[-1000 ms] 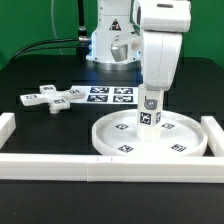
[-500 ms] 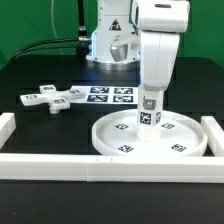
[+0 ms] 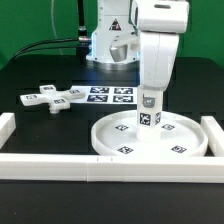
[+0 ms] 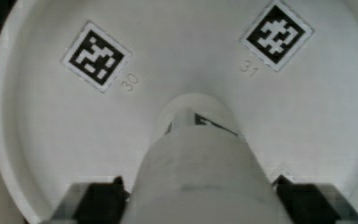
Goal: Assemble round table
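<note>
The large rimmed round disc [image 3: 150, 138] lies flat on the black table at the exterior view's right, tags facing up. My gripper [image 3: 149, 106] is shut on the short cylinder leg [image 3: 148, 119] and holds it upright with its lower end at the disc's middle. In the wrist view the leg [image 4: 202, 165] runs between my two black fingertips [image 4: 101, 200], pressed on both sides, and reaches down to the disc [image 4: 176, 70]. The cross-shaped base [image 3: 53, 98] lies flat at the exterior view's left, apart from the gripper.
The marker board [image 3: 108, 95] lies behind the disc. Long white border bars [image 3: 110, 166] run along the front, with short ones at the left [image 3: 7, 122] and right [image 3: 213, 128]. The robot's base [image 3: 112, 40] stands at the back.
</note>
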You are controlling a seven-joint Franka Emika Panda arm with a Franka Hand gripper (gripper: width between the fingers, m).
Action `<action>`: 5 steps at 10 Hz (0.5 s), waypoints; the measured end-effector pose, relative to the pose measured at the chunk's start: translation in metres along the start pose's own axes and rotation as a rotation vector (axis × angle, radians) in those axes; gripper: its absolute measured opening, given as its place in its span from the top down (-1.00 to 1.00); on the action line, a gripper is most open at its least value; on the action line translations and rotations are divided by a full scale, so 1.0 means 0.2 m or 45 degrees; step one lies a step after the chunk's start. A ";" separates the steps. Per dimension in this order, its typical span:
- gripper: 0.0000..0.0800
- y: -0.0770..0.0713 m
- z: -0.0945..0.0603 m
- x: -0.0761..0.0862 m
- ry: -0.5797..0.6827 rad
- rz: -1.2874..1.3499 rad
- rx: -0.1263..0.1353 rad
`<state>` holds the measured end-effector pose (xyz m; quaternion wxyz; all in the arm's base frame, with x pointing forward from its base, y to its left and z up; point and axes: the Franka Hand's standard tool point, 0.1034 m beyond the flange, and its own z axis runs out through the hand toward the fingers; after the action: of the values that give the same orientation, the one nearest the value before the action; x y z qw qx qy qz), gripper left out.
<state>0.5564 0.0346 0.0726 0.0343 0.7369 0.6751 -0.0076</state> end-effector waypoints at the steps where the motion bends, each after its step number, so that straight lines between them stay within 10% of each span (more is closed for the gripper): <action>1: -0.02 0.00 0.00 0.00 0.000 0.000 0.000; 5: -0.02 0.00 0.00 0.00 0.003 0.341 0.000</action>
<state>0.5555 0.0340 0.0726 0.0341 0.8204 0.5707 -0.0020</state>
